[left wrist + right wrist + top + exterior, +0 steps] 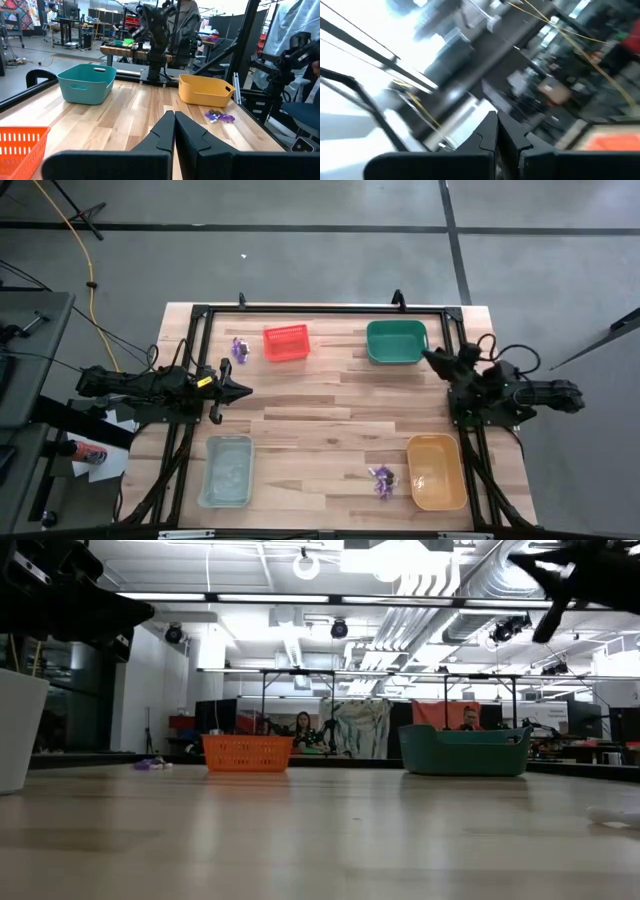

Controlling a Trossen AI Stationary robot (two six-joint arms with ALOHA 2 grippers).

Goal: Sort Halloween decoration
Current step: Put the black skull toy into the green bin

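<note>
We find the Halloween decoration split into two little heaps that lie well apart on the table (330,420): one purple cluster (240,348) sits just beside the red bin (286,343) near the far edge, and a second purple cluster (382,479) with a small dark piece in it lies just beside the orange bin (437,471) at the near edge. The pieces are tiny against the bins, glossy purple with thin spiky outlines, and the left wrist view shows the near heap (219,117) as a low tangle resting flat on the wood, touching nothing else. We judge that each heap waits next to a bin because the sorting has not started on it; no trinket shows inside any bin from above, though the clear bin (227,470) and the green bin (397,341) are hard to read for such small things. We keep both arms back at the sides so the middle of the table is open. The left gripper (243,390) hovers over the left side of the table between the red bin and the clear bin, its two fingers pressed together with nothing between them. The right gripper (431,358) is raised beside the green bin at the right edge, fingers likewise closed on nothing, and its camera looks away at the room. We expect either heap to need a fine, low pinch, since the thin spikes offer little to hold.
</note>
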